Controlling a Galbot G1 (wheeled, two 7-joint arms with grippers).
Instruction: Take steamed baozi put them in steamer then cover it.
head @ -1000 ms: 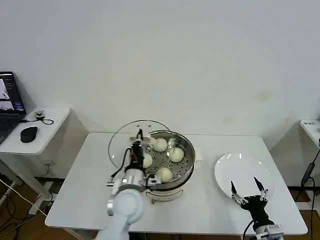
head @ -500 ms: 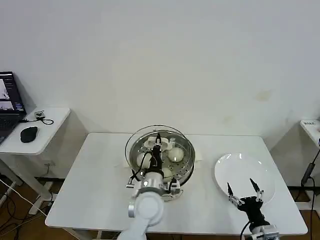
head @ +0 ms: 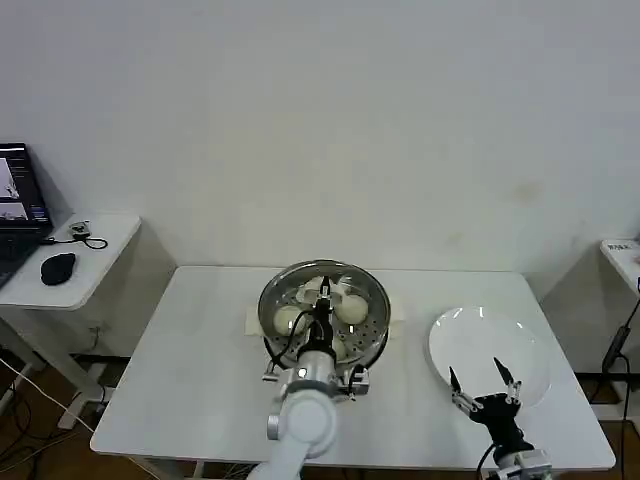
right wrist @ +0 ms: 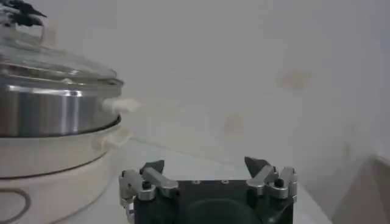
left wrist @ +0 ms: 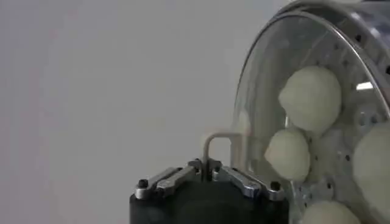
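Observation:
The steamer point(head: 372, 335), a shiny steel pot on a white base, stands mid-table. Several cream-white baozi point(head: 350, 310) lie on its perforated tray and show through the round glass lid point(head: 285, 290) that covers the pot. My left gripper point(head: 322, 300) is above the pot's centre, shut on the lid's thin metal handle point(left wrist: 213, 139). In the left wrist view the fingers point(left wrist: 177, 178) meet at the handle, with the baozi point(left wrist: 311, 97) behind the glass. In the right wrist view the lid point(right wrist: 55, 61) sits on the steamer point(right wrist: 49, 112). My right gripper point(head: 483, 385) hangs open and empty at the plate's near edge.
An empty white plate point(head: 495, 335) lies on the table's right side. Pale handles stick out at the steamer's sides. A side table point(head: 100, 250) at the left carries a laptop and a mouse point(head: 57, 267). The near left tabletop is bare.
My left gripper has carried the glass lid rightward from the pot's left side to directly over the steamer, where it now covers the pot. The right gripper has shifted slightly left.

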